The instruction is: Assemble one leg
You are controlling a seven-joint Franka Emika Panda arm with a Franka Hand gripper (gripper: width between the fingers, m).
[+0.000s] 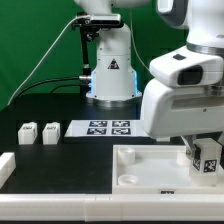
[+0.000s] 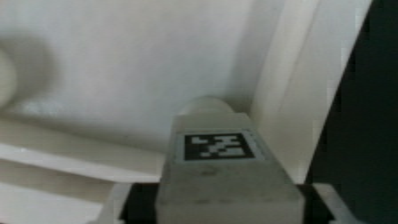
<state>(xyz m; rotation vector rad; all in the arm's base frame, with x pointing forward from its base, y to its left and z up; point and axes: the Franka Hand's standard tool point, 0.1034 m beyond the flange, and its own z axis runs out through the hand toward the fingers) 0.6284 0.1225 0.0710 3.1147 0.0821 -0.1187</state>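
Observation:
My gripper (image 1: 207, 160) is shut on a leg (image 1: 209, 156), a small white block with a black-and-white tag. It holds the leg upright over the corner of the large white tray-like piece (image 1: 150, 170) at the exterior view's right. In the wrist view the leg (image 2: 219, 150) fills the space between my fingers (image 2: 134, 200), its tag facing the camera, with the tray's raised rim (image 2: 285, 70) just beyond it. Two more legs (image 1: 28, 132) (image 1: 50, 130) stand on the table at the exterior view's left.
The marker board (image 1: 105, 128) lies flat at the table's middle, in front of the arm's base (image 1: 110, 75). A white block (image 1: 5, 168) lies at the exterior view's left edge. A green backdrop stands behind.

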